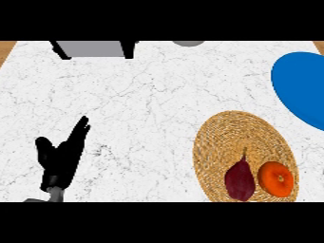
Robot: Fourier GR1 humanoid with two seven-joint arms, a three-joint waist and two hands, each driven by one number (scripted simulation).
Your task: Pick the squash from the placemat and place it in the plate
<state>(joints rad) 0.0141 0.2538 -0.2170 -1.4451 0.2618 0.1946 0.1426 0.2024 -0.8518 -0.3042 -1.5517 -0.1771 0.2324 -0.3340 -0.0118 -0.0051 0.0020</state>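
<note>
The squash [276, 179], round and orange, is sitting on the woven placemat [238, 137] at the lower right, just beside a dark purple vegetable [240, 179]. It's probably stiff, smooth and a bit slippery, so wrapping around its wide middle from above looks safest. The left hand [62, 154] is resting open, fingers straight, well apart at lower left. The right hand isn't showing. The blue plate [306, 90] is waiting beyond the mat.

On the white marble counter [143, 95], a woven round placemat [243, 137] is carrying a dark purple vegetable [239, 179] lying just beside an orange squash [276, 179]. A blue plate [308, 90] is sitting apart at the right edge. The left hand [61, 159] is resting open at lower left, fingers up.
</note>
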